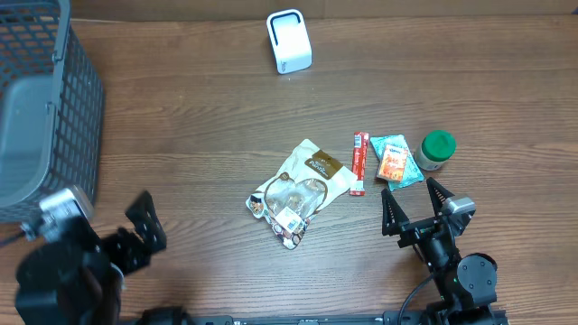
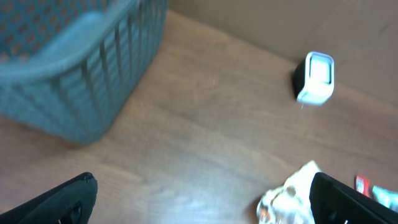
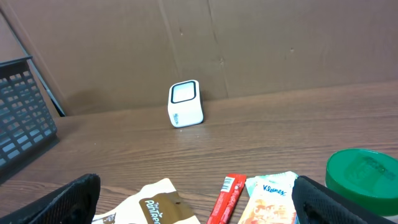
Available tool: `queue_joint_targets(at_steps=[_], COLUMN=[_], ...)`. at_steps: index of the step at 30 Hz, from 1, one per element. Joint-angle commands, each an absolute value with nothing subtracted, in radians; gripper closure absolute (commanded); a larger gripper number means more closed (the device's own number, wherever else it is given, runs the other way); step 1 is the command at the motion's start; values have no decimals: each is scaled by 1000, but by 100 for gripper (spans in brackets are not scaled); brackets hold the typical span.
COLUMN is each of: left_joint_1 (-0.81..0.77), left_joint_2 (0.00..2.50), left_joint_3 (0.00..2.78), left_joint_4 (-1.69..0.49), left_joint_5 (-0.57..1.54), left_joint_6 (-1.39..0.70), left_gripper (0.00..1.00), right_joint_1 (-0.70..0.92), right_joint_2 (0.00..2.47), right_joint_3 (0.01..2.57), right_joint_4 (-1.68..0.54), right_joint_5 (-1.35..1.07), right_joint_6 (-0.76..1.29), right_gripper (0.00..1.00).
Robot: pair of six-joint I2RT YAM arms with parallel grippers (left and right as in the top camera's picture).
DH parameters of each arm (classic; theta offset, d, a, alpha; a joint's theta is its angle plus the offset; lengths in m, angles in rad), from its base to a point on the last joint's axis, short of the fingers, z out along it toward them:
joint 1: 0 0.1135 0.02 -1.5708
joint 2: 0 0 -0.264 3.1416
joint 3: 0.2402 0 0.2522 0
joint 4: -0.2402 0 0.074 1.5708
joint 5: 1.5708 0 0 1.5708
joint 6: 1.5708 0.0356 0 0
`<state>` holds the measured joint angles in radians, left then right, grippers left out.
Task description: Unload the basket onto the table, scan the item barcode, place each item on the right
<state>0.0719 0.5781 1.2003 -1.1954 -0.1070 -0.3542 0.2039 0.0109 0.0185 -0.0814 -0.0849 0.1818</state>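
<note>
The right gripper has its two fingers spread wide with nothing between them. From above, their tips point up the table and stop near the lower edge of a tissue pack. The left gripper is just as wide apart and empty, hanging over bare wood near the grey basket and well apart from every item.

The items lie in a loose row in front of the right arm: a snack pouch in the middle of the table, a red stick just beside it, then the tissue pack, then a green-lidded jar touching or almost touching the pack. The white scanner stands at the far edge, well apart from all of them.

Only the overhead view shows both arms at once, and a small white label at the pouch's near end; whether it carries a barcode is too small to tell. The right wrist view cuts off the near half of the items but adds what the top view lacks: the printed name on the tissue pack, the scanner's front face with its window, and the brown wall behind it. The left wrist view is blurred. It shows the basket's slatted side large at the left, the scanner far right, and only the edge of the pouch.
</note>
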Motion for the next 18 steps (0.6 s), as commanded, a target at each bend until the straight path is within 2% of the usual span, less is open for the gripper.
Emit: queue_joint_targets(at_steps=[1,7,15,18], left_joint_1=[64,64,53,28], left_joint_2=[455,247,47,2], left_joint_3=[1084,847,517,423], left_joint_4=[-1121,-711,-11,138], left_joint_5=[-96,-56,-33,-41], left_joint_6=[-328,-328,-329,-329], left_gripper=[0,0,0,0], right_joint_1=[201,200,200,201], right_joint_2=[3,3,3,3], right_joint_3=[8,8,8,8], right_joint_4=[-77,-77,-77,-77], right_joint_5=[-72,-72,-72,-72], right_joint_6=[174,174,174,174], right_gripper=[0,0,0,0])
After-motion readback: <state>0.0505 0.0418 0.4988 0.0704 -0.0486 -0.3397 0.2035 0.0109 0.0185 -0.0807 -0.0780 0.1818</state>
